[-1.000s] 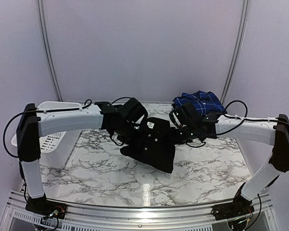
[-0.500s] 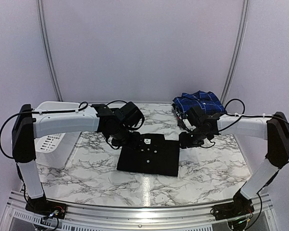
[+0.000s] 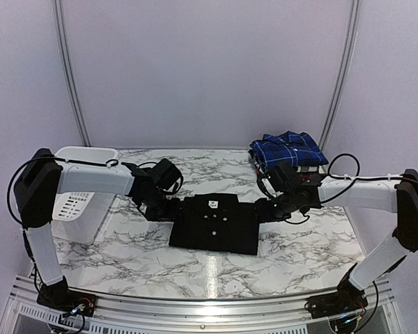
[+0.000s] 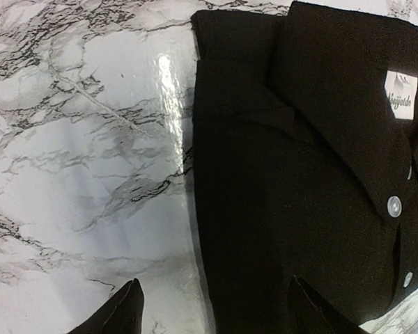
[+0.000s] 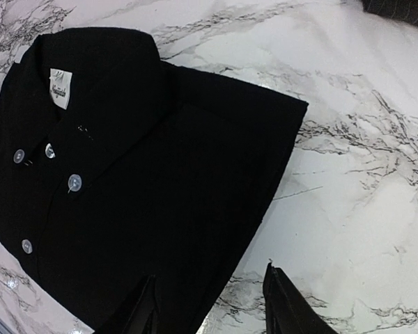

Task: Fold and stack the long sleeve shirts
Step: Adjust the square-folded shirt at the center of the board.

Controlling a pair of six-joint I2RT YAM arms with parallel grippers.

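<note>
Fingers spread, holding nothing: left fingers [image 4: 129,313], right fingers [image 5: 284,306]. Folded black shirt [image 3: 214,226] lies flat on bench [image 3: 299,254], centre frame, between them. Blue plaid shirt [image 3: 289,149] sits upper right, nearer the right fingers.

A folded black shirt [image 5: 160,195] lies flat on the marble tabletop [image 5: 362,174], its collar at the upper left with a white label [image 5: 59,88] and white buttons [image 5: 74,183]. The two fingers [image 5: 284,309] stand apart, straddling the shirt's edge.
</note>
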